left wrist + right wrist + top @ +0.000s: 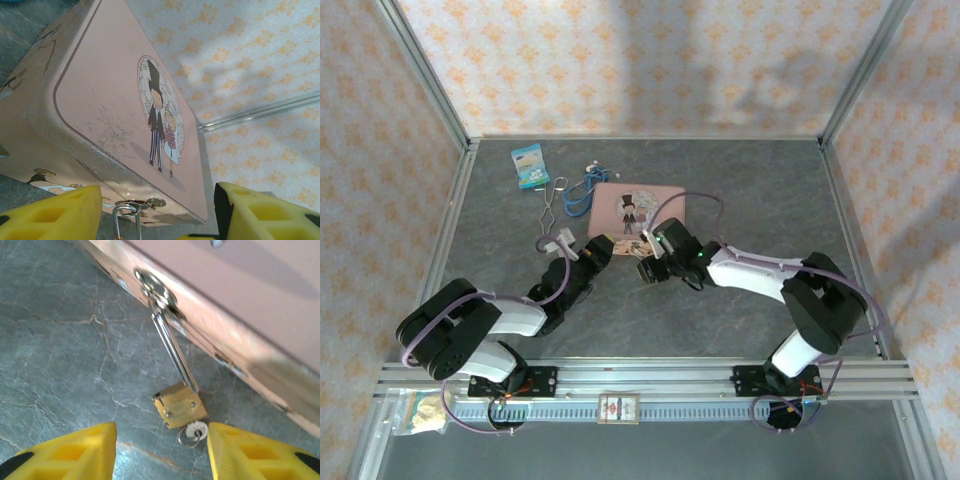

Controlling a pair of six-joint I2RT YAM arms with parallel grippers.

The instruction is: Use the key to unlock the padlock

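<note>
Both arms reach in to the near edge of the pink tin point(638, 205) and face each other across a small gap in the overhead view.

Entry, left gripper point(159, 214): yellow fingers point(55, 212) apart, clamped on nothing. Its camera looks along the tin's lid with the bride-and-groom picture point(161, 125). The silver hasp point(145, 203) on the tin's front, with the top of the shackle hanging from it, sits ahead of the gap between the fingertips.

Entry, right gripper point(162, 450): fingers point(75, 450) also apart, holding nothing.

In the right wrist view I see the padlock point(179, 407) lying on the grey table point(60, 350) just beside the tin's front wall. Its brass body is ahead of the two fingertips and touches neither. Its long thin shackle point(172, 347) runs up to the hasp, and both legs appear to meet the body.

I note the key point(196, 430) at the body's near end: silver head out, small ring through it. How deep it sits I cannot tell.

Also on the table, overhead: blue packet point(530, 165), blue cable point(582, 188), wire loop point(552, 203), all left of the tin, apart from both grippers.
</note>
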